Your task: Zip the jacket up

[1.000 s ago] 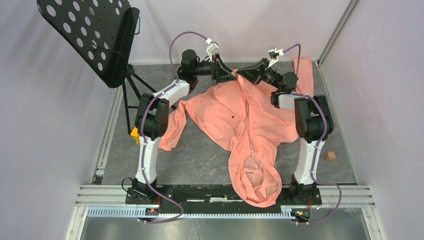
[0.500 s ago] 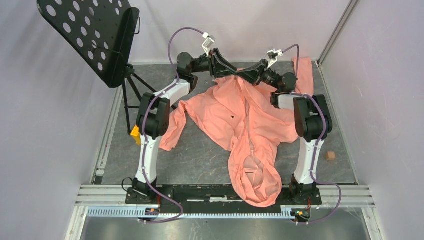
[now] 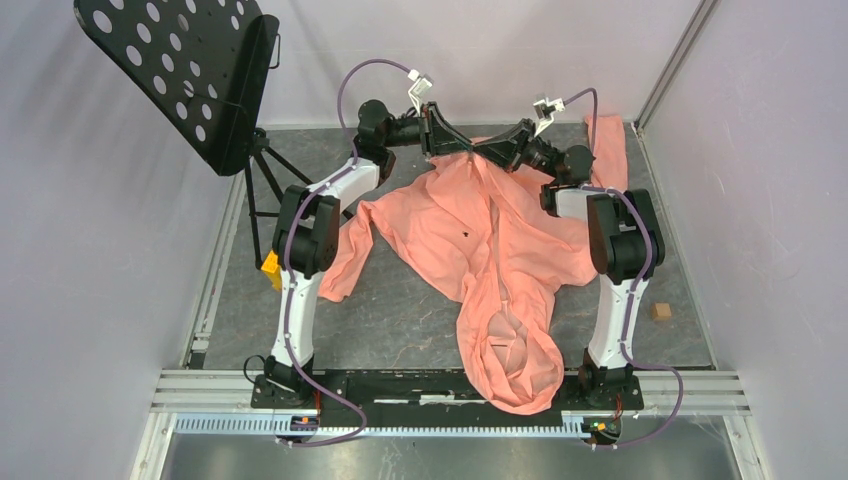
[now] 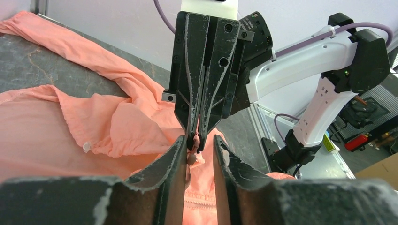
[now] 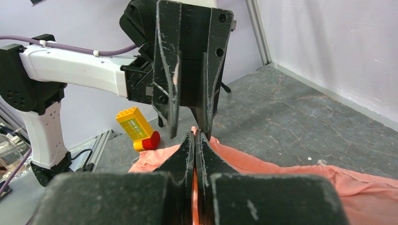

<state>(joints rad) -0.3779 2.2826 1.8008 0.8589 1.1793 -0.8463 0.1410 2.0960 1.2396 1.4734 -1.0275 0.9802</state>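
Right wrist, right tool point(image 5: 194, 135) pinching jacket point(image 5: 366, 192)

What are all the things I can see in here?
jacket: one, salmon pink, spread on the table, hood nearest the arm bases
music stand: one, black with holes, far left corner
toy block: one, yellow, left side by the left arm
cube: one, tan, right side by the right arm
table: one, grey stone look, under everything
arms: two, white and black, meeting over the jacket's far end
left gripper: one, black, closing
right gripper: one, black, shut on jacket
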